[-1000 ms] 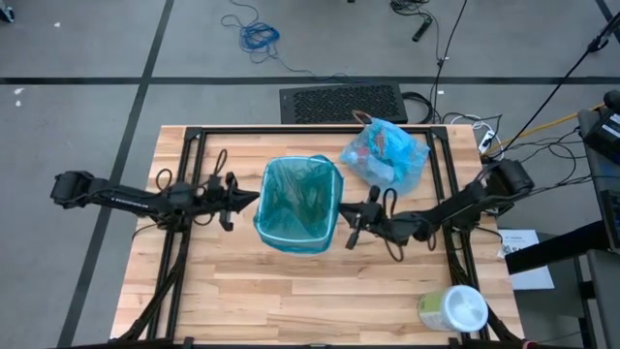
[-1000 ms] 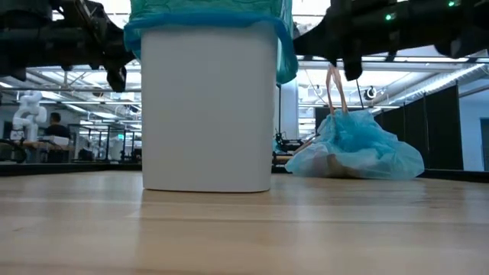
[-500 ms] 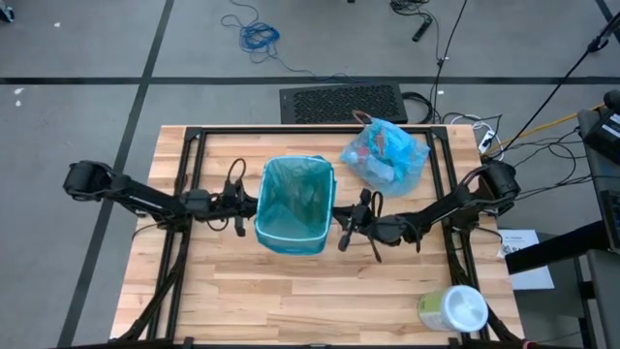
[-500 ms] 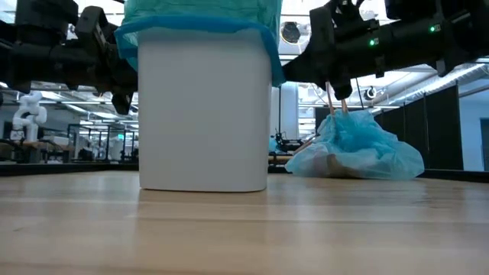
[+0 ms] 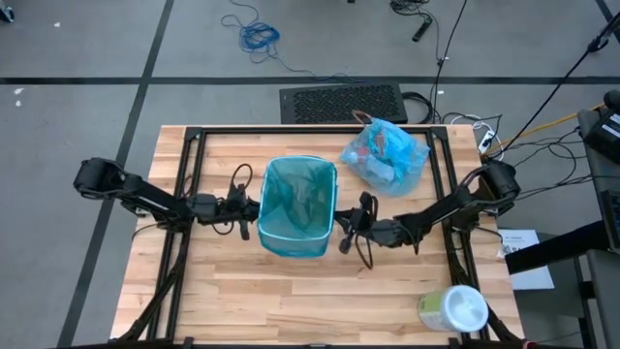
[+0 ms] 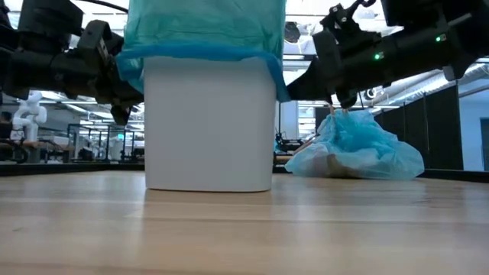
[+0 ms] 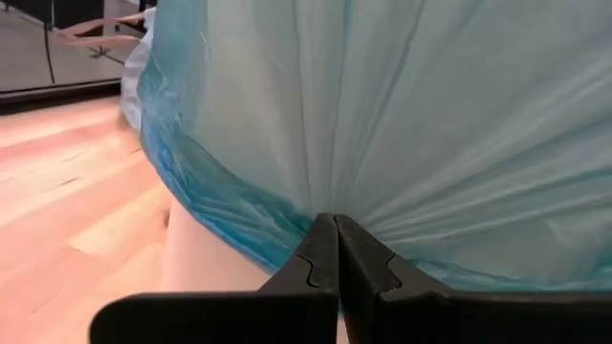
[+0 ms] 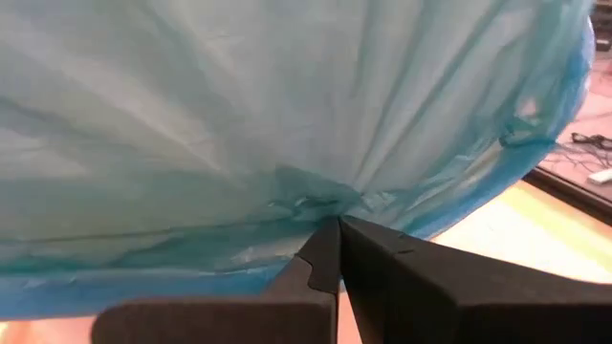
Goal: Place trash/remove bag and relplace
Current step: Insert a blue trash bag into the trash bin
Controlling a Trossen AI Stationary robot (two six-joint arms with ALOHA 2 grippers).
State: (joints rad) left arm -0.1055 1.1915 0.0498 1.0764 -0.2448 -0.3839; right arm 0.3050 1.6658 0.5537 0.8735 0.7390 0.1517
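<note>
A white bin [image 6: 210, 126] stands mid-table, lined with a teal-green plastic bag [image 5: 295, 199] whose top is folded out over the rim [image 6: 202, 34]. My left gripper [image 5: 254, 215] is shut on this overhang at the bin's left side, and my right gripper [image 5: 339, 231] is shut on it at the right side. The light-blue bag [image 5: 386, 155], bunched shut with trash showing through it, rests on the table at the far right [image 6: 355, 149]. My left gripper pinches the teal-green bag's folded-over part [image 7: 330, 196] between its two fingers, just above the darker hem, at the bin's left wall. Its fingers come level from the table's left. Creases fan out from the pinch, so the plastic is drawn taut. My right gripper pinches the overhang [image 8: 320, 205] between its two fingers, close to the hem, at the bin's right wall. It reaches in nearly level from the table's right. The plastic bunches at the fingertips and creases radiate from there.
A white-and-green wipes tub [image 5: 453, 310] stands at the near right corner. Black frame rails [image 5: 190, 174] run along the table's left, right and far sides. Bare wood lies in front of the bin.
Both grippers have sunk beside the bin and shifted a little toward the near edge, staying shut. The bag's folded-over hem has come farther down the bin's outer walls with them. The bin and the light-blue bag have stayed in place.
</note>
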